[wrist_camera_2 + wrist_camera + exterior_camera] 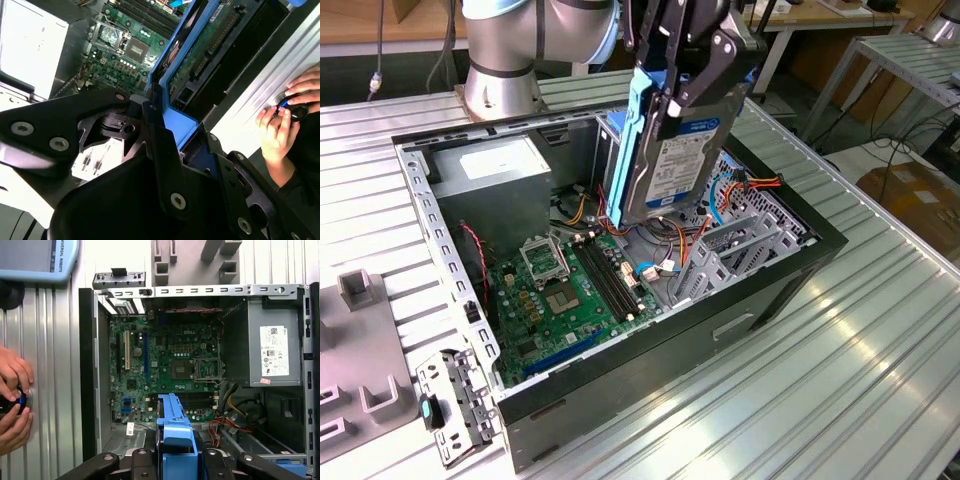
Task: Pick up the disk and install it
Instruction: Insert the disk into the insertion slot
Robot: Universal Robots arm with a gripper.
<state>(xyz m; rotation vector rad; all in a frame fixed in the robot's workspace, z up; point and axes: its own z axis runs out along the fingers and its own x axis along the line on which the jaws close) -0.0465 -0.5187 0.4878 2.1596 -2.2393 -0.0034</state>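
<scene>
In the exterior view we see the gripper (665, 80) clamped on the disk (678, 160), its black fingers (700, 75) pinching the blue carrier (638, 110) near the upper end. The disk hangs upright, label toward the camera, over the open case (790, 270). It sits above the stretch between the motherboard (560, 290) and the metal bay (730, 250), and seems to touch nothing. We judge the pick-up done and the install not yet done: this is the carry.

In the second wrist view the disk's green underside (202, 50) runs away from the gripper's linkage, with the carrier wrapped round its near end. A person's hand (277, 130) rests on the table (260, 90) beside the case, well apart from the disk.

In the first wrist view we look down past the carrier at the motherboard and the power supply (272, 350). Orange and red cables (235, 421) lie near the bay. Which slot should take the disk we cannot quite tell. Seating it, we think, calls for squaring the carrier's edges to the bay and keeping clear of those cables.
</scene>
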